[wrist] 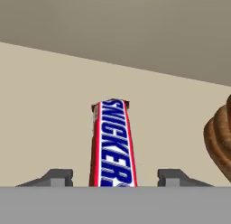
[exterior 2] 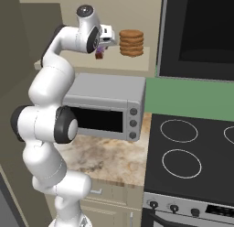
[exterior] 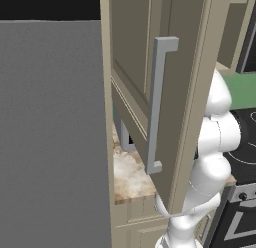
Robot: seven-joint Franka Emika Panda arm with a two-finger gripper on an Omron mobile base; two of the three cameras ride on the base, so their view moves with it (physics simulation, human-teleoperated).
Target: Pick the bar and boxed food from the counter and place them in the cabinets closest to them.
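Note:
The bar, a Snickers in a blue, red and white wrapper, sits inside the open wall cabinet, on or just above its beige shelf. My gripper is open, with one finger on each side of the bar and a clear gap on both sides. In the right base view the gripper reaches into the cabinet above the toaster oven, and the bar shows as a small dark piece under it. The marbled counter lies below. The boxed food is out of view.
A stack of brown round cookies stands on the same shelf just right of the gripper. The cabinet's open door hangs wide at the left. A silver toaster oven sits on the counter, with the black stovetop and microwave to its right.

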